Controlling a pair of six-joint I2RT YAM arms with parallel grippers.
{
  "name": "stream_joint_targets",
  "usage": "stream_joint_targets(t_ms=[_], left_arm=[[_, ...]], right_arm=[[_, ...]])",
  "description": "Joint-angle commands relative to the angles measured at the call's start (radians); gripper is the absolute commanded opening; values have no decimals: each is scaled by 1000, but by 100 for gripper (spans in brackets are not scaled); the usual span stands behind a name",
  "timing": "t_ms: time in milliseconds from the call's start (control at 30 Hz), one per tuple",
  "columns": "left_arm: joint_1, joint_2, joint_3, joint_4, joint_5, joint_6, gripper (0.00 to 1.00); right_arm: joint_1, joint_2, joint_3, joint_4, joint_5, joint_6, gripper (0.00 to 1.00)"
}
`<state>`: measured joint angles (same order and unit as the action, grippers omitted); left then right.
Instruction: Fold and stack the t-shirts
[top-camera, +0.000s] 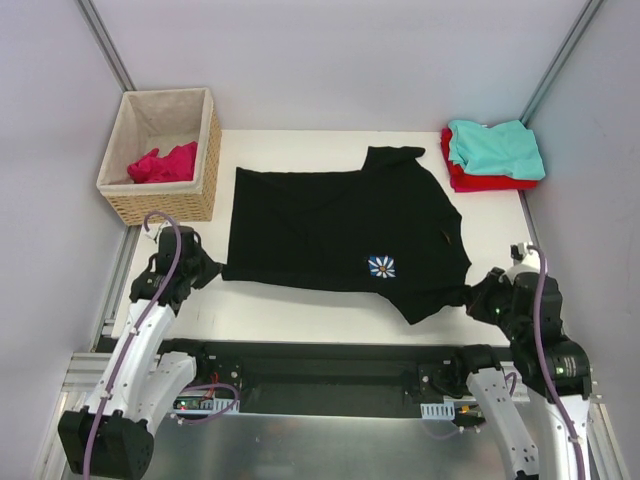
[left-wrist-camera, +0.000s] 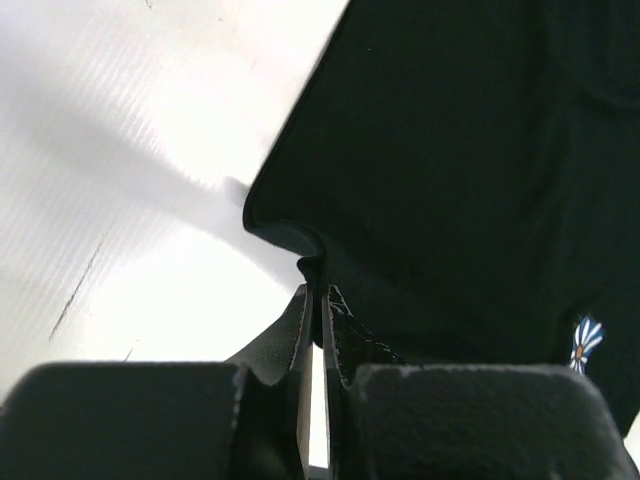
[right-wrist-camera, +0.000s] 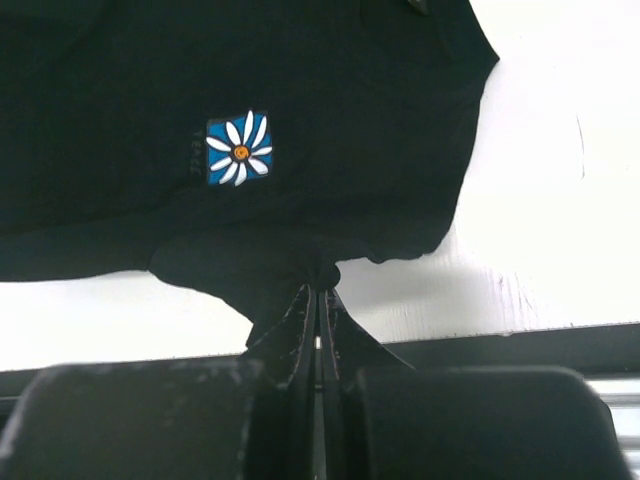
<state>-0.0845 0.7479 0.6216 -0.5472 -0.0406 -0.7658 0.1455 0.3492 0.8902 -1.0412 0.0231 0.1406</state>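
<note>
A large black t-shirt (top-camera: 330, 225) with a blue daisy patch (top-camera: 381, 266) lies spread across the white table (top-camera: 300, 310). My left gripper (top-camera: 214, 270) is shut on its near-left corner, and in the left wrist view the cloth (left-wrist-camera: 450, 150) bunches at the fingertips (left-wrist-camera: 320, 292). At the near-right edge my right gripper (top-camera: 470, 297) is shut on the shirt, the fabric (right-wrist-camera: 150, 80) pinched between the tips (right-wrist-camera: 320, 288). A folded teal t-shirt (top-camera: 497, 147) rests on a folded red one (top-camera: 480, 183) at the back right. A magenta t-shirt (top-camera: 165, 163) lies crumpled in the basket.
The wicker basket (top-camera: 170, 205) with beige lining stands at the back left corner. Grey walls with metal frame rails (top-camera: 105, 45) enclose the table on three sides. The arms' mounting plate (top-camera: 330, 365) runs along the near edge.
</note>
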Motion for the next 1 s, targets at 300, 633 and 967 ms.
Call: stream_joint_targets(t_ms=[300,633,967], left_arm=[[2,206,10,173,-91,31,0],[2,398,99,237,-90,-3,0],[2,443,156,248,-93,2,0]], right_arm=[[-1,275,-140,377,31,1,1],[-18,462,-90,498,24,7,1],[-87,502,-11,504,3,-13,1]])
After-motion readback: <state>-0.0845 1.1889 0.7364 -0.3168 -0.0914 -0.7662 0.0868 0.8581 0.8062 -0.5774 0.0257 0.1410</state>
